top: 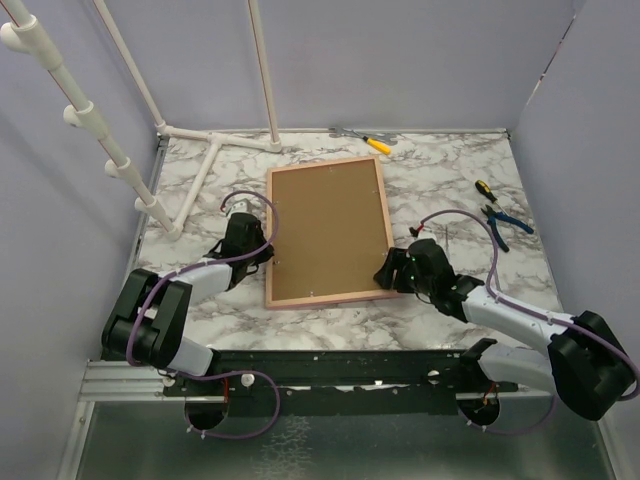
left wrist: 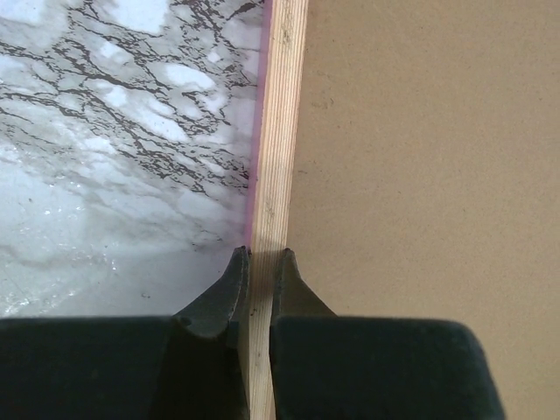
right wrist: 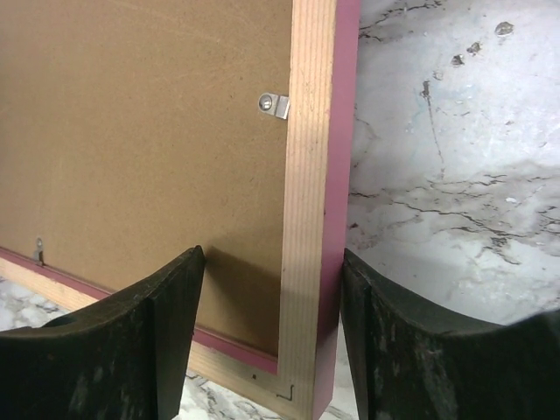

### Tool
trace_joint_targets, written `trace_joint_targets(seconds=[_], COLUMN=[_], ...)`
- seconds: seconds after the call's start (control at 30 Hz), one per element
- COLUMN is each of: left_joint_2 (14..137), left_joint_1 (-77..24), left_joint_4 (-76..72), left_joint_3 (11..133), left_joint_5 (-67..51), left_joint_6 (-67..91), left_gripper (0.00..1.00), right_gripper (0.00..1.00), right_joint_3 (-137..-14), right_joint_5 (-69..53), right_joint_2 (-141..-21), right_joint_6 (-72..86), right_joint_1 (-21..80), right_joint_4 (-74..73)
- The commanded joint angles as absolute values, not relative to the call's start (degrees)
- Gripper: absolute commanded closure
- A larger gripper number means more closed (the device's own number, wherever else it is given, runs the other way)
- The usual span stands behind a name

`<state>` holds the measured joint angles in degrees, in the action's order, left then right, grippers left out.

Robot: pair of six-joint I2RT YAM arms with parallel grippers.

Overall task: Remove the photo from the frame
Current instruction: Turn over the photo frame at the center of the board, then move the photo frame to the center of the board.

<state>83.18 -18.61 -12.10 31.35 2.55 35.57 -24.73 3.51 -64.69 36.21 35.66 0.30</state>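
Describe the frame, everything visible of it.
The frame lies flat and face down on the marble table, its long sides running away from the arms. A brown fibreboard back fills it, held in by small metal clips. The rails look like pale bare wood at the back, with pink outer edges. The left gripper pinches its left rail. The right gripper straddles the near right corner, jaws open.
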Motion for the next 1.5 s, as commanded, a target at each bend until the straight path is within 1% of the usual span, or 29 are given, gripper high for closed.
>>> trace_joint_targets(seconds=[0.0, 0.27, 0.43, 0.6, 0.63, 0.73, 0.83, 0.93, 1.03, 1.13, 1.23, 1.33, 1.47], left_joint_2=[85.4, 86.0, 86.5, 86.7, 86.7, 86.6, 86.5, 86.6, 87.1, 87.8, 88.5, 89.4, 90.9], left_joint_1=[-20.5, -21.1, -21.3, -21.4, -21.4, -21.6, -21.8, -22.2, -22.9, -23.5, -24.4, -25.2, -26.4], left_joint_4=[-6.6, -5.5, -5.1, -4.8, -4.7, -4.5, -4.4, -4.4, -4.4, -4.4, -4.5, -4.5, -4.6], left_joint_3=[31.8, 33.1, 33.8, 34.4, 34.6, 35.1, 35.6, 36.2, 36.8, 37.3, 37.9, 38.8, 40.2], left_joint_5=[3.3, 4.1, 4.2, 4.4, 4.5, 4.6, 4.7, 4.7, 5.2, 5.6, 6.5, 7.1, 7.2], left_joint_6=[38.0, 37.7, 37.5, 37.1, 37.0, 36.6, 36.3, 36.2, 35.8, 35.1, 34.8, 34.8, 35.2], left_gripper=[1.0, 1.0, 1.0, 1.0, 1.0, 1.0, 1.0, 1.0, 1.0, 1.0, 1.0, 1.0, 1.0], right_gripper=[0.35, 0.31, 0.27, 0.25, 0.23, 0.1, 0.0, 0.0, 0.0, 0.0, 0.0, 0.0, 0.0], right_joint_3=[-24.4, -23.9, -24.0, -23.9, -23.8, -24.8, -24.2, -21.4, -17.5, -14.9, -14.4, -14.4, -14.2], right_joint_5=[6.2, 10.6, 16.1, 23.3, 25.0, 33.0, 38.8, 41.3, 41.7, 39.3, 33.5, 27.4, 24.2], right_joint_2=[-65.1, -64.9, -64.0, -60.3, -59.6, -57.8, -54.1, -48.6, -44.2, -43.1, -45.1, -48.3, -52.9], right_joint_6=[36.5, 36.6, 36.3, 33.9, 33.2, 32.8, 28.1, 20.9, 14.9, 10.9, 8.9, 8.6, 4.6], right_joint_1=[36.5, 36.5, 36.5, 36.5, 36.4, 36.4, 36.0, 33.3, 29.2, 24.4, 19.0, 15.8, 13.0], right_joint_4=[3.0, 2.5, 1.8, 2.4, 2.7, 1.0, 3.5, 9.9, 17.8, 22.7, 24.4, 26.3, 31.5])
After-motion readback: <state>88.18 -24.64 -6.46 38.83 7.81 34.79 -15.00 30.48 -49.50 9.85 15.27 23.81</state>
